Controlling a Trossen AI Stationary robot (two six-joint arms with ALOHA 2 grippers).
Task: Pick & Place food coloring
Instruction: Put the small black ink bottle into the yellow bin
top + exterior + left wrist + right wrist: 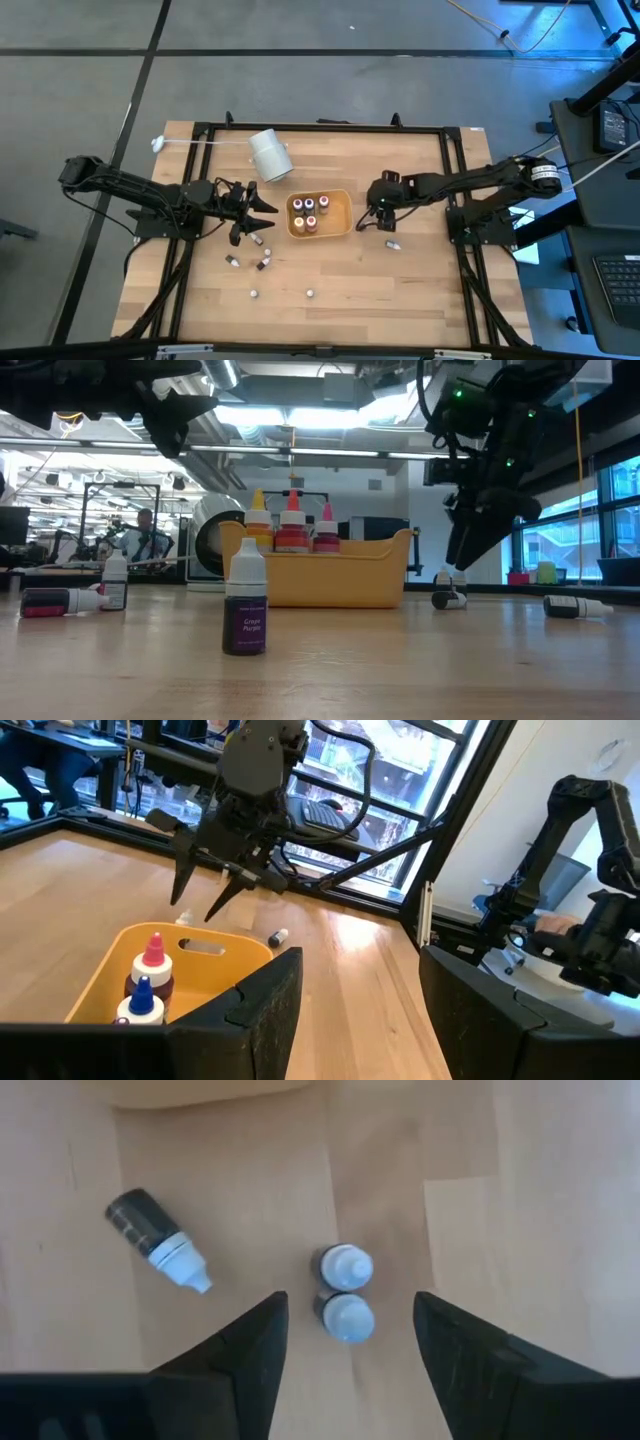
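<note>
The orange tray [340, 228] holds several upright food coloring bottles [305, 212]. My right gripper [347, 1304] is open and points steeply down just right of the tray. Two upright pale-capped bottles [347, 1268] stand close together below the gap between its fingers, which are clear of them. One more bottle [158, 1240] lies on its side beside them. My left gripper [268, 215] is open and level at the tray's left side, holding nothing. Other bottles stand or lie on the near half of the table, among them a purple one [245, 608].
A large white cylinder [270, 155] lies behind the tray's left end. Loose bottles [233, 261] are scattered near and left of the tray, and one [393, 243] lies right of it. A black frame [455, 180] borders the wooden table. A person [145, 535] is far off in the room.
</note>
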